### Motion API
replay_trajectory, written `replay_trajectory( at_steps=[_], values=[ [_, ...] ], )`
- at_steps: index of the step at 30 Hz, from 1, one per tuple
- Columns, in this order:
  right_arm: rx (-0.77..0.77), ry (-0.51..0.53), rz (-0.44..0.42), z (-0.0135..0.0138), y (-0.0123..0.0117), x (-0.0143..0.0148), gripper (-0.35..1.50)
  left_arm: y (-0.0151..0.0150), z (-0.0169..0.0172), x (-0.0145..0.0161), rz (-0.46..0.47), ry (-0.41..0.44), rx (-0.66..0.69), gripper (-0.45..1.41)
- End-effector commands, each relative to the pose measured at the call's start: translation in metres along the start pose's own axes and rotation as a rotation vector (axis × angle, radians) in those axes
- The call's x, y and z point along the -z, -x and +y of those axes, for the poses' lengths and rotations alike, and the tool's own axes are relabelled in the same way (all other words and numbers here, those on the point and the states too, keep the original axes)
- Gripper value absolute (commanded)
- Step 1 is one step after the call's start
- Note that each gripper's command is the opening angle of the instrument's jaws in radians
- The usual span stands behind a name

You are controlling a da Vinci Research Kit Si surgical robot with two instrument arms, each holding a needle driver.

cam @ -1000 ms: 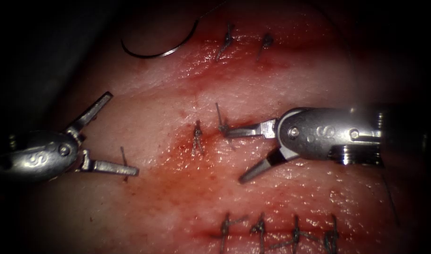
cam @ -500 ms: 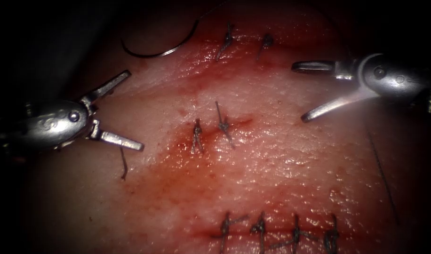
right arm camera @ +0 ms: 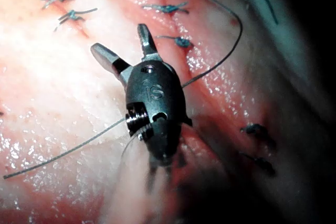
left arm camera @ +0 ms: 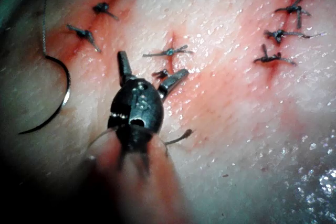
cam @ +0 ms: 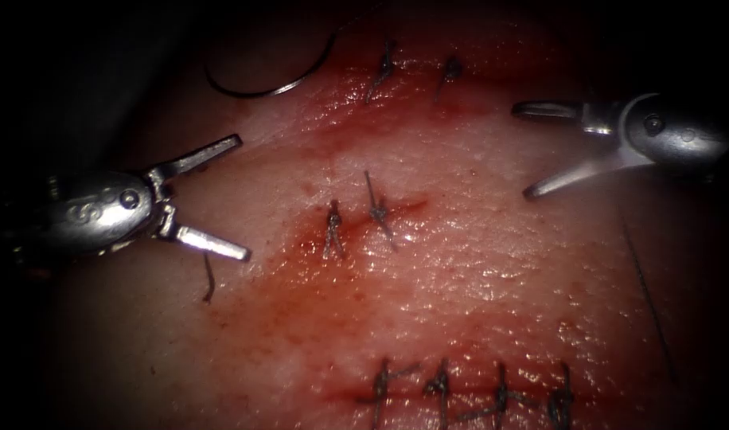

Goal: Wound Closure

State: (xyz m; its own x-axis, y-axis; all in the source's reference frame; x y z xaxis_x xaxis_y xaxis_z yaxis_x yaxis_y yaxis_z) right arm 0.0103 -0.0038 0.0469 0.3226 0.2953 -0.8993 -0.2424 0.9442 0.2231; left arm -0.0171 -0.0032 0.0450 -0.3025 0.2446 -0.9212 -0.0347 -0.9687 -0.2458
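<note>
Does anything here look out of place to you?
Yes: the curved needle lies loose on the tissue up left of the stitches, held by neither tool. Both end effectors, left and right, are open and empty. A cut thread end lies loose.

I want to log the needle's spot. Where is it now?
In the endoscope view the needle lies free on the tissue at the upper left, left of the top stitches, above the open left end effector; neither tool holds it.

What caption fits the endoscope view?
Both tools, left and right, open and empty above the stitched tissue; needle lies loose on it.
</note>
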Motion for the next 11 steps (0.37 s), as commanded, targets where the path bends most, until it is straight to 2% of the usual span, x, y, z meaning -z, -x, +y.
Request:
replay_trajectory(
  at_steps=[1,11],
  values=[
    [-0.001,0.0,0.001,-0.0003,0.0002,-0.0008,0.96,0.0003,-0.0001,-0.0007,-0.001,-0.002,-0.001,0.83],
    [0.0,0.0,-0.002,-0.0008,-0.0001,-0.0007,1.0,0.0005,0.0003,-0.001,-0.015,0.008,0.007,0.83]
  ],
)
